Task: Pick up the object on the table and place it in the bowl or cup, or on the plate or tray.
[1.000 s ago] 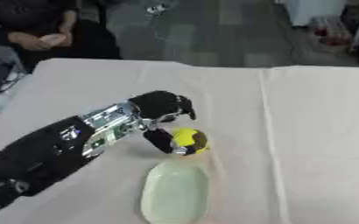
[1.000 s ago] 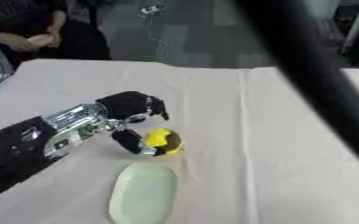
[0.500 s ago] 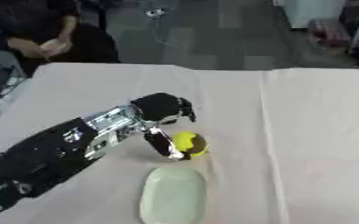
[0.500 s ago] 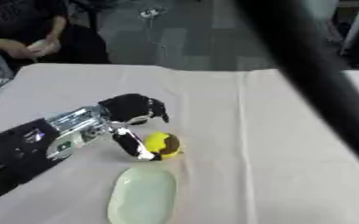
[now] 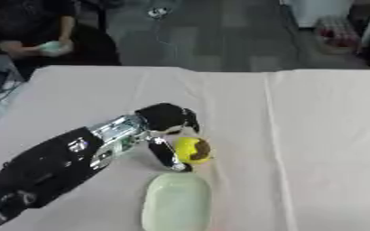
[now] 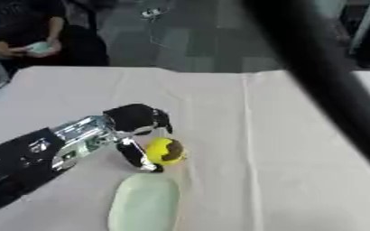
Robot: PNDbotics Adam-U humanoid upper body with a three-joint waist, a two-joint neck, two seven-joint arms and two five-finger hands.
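One yellow ball [image 5: 191, 149], with a dark patch on its lower right side, is noted at the centre of the frame on the cloth-covered counter [image 5: 314, 135]. One pale green oval plate [image 5: 176, 203] is recorded directly below it, near the lower edge, its long axis running up and down the frame; the ball sits just beyond the plate's upper end, and whether they touch cannot be told. One left robot hand [image 5: 166, 122] is seen entering from the lower left. Its fingers are curled over just above and to the left of the ball, and its thumb [image 5: 166, 155] is extended down along the ball's left side, touching or very nearly touching it. The ball therefore lies to the lower right of the palm, between thumb and curled fingers, but it is not judged to be enclosed yet; whether it is actually pinched cannot be told. The right robot hand is not seen in either view. The coming move is judged to turn on closing around the ball and carrying it a short way down the frame onto the plate.
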